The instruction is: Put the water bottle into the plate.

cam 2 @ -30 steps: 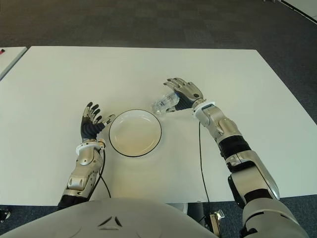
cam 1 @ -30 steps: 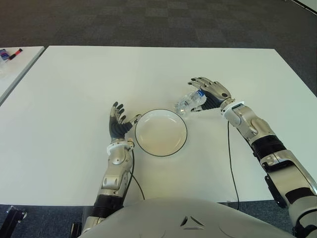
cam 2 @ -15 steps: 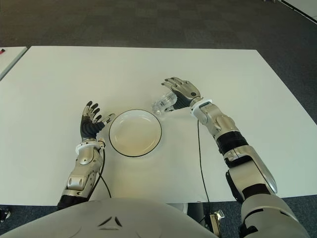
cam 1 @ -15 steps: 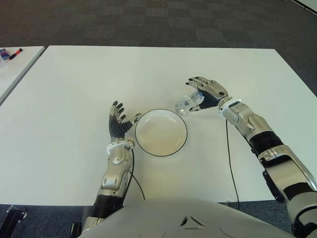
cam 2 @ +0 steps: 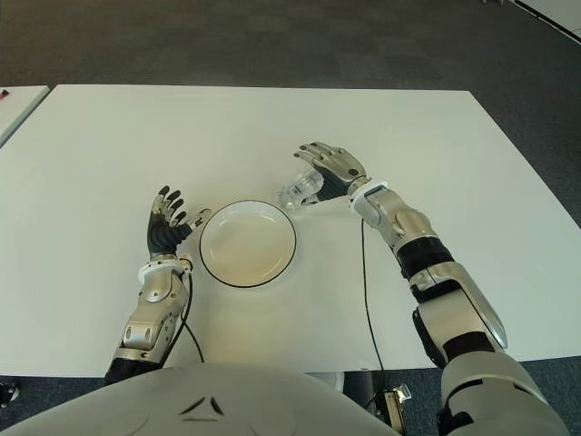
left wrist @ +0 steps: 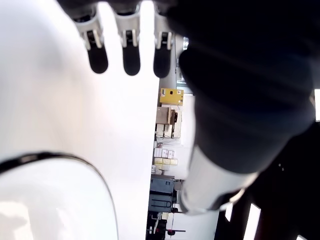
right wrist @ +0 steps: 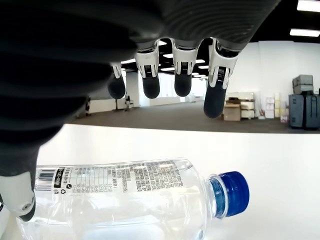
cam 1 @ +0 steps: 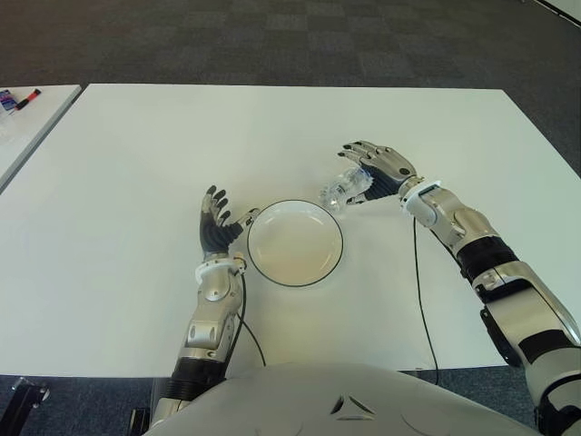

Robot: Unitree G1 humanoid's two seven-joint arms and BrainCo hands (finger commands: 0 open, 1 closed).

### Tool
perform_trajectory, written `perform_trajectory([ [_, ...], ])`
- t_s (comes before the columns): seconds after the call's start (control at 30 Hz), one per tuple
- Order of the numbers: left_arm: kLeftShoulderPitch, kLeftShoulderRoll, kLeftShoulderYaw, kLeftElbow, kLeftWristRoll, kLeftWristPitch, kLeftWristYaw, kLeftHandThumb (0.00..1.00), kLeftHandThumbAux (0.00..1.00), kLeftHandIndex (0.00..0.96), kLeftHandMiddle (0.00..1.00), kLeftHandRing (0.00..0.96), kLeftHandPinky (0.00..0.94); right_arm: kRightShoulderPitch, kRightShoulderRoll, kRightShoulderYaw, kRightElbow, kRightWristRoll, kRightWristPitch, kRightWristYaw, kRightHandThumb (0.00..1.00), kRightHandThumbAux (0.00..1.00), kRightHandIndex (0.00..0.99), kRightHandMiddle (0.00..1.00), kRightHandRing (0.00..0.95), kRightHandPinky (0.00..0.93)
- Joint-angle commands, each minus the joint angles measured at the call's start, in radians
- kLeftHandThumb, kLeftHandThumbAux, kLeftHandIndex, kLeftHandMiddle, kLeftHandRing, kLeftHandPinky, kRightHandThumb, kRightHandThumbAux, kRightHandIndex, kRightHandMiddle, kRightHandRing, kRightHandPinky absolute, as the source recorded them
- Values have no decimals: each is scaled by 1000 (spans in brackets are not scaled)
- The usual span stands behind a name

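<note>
**Fingers spread over the lying bottle, not yet closed**

Fingers [right wrist: 218,98] of the right hand [cam 1: 381,169] are extended and spread, arched above the water bottle [cam 1: 346,186] without gripping it. In the right wrist view four fingertips hang clear above the bottle and the thumb comes down beside its label end; whether the thumb touches the bottle cannot be told. The bottle is clear, with a blue cap [right wrist: 230,194] and a printed label, and it lies on its side on the white surface [cam 1: 136,154], under the palm and just beside the far right rim of the plate [cam 1: 295,243], outside it.

The left hand [cam 1: 216,227] shows just beside the plate on its left, fingers [left wrist: 98,56] straight and fanned, holding nothing; the thumb points at the plate's rim, and contact cannot be judged. The plate, white with a dark edge, lies between the two hands, nothing on it.

A thin black cable [cam 1: 420,291] runs along the surface beside the right forearm. Far to the left of the left hand, on a second table, small items [cam 1: 18,98] lie, too small to identify.

Counted: one bottle, one plate, two cables, two hands.
</note>
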Motion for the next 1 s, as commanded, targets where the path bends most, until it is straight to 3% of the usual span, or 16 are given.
perform_trajectory([
  [0.03, 8, -80, 2, -9, 9, 21, 15, 0, 955, 86, 147, 136, 164, -28, 6, 17, 22, -8, -18, 6, 693, 565, 0, 0, 19, 230],
  [0.37, 12, -82, 6, -13, 1, 13, 10, 0, 968, 80, 151, 138, 164, -61, 15, 31, 73, 11, -66, 36, 708, 553, 0, 7, 35, 220],
  [0.8, 16, -81, 7, -14, -2, 7, 4, 0, 955, 75, 145, 135, 167, -120, 14, 75, 143, -8, -152, 46, 816, 498, 0, 14, 79, 303],
  [1.0, 15, -79, 7, -14, 0, 8, 4, 0, 959, 73, 149, 135, 162, -144, 11, 97, 162, -27, -186, 35, 824, 488, 2, 22, 80, 283],
])
